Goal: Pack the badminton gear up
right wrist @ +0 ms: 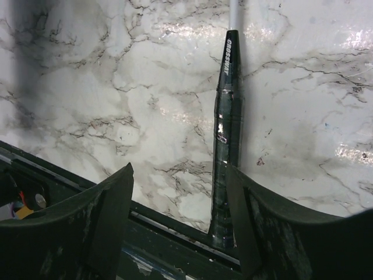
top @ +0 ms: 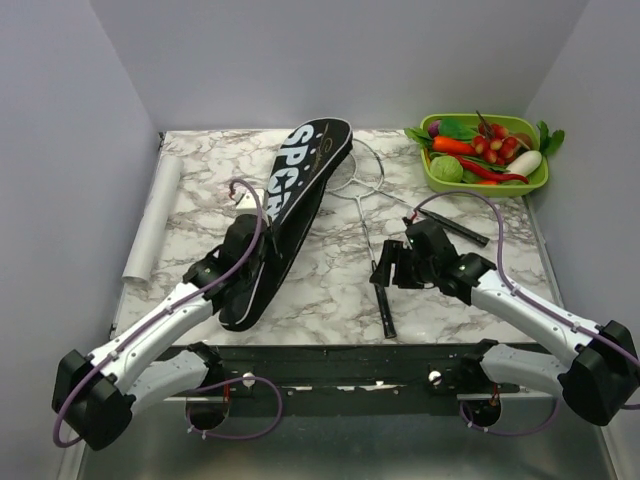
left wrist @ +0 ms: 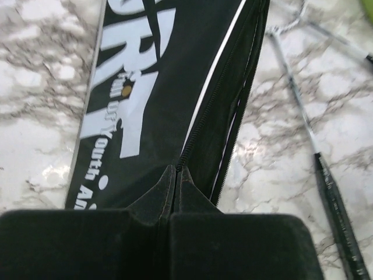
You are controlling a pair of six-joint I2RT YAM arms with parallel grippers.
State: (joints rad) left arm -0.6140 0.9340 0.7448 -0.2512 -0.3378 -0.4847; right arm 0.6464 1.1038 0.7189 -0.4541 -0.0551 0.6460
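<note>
Veined marble tabletop [top: 330, 280], teardrop cover [top: 300, 190] (zipper [left wrist: 214, 90] parted), slim racket [top: 385, 305]

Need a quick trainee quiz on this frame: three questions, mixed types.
1. True or false: the right pincer, straddling a racket handle, is shut.
2. Which grips the cover? A left pincer B right pincer C neither
3. Fill in: the tray sits at the table's far ___ corner.
Key: 1 false; 2 A; 3 right
</note>
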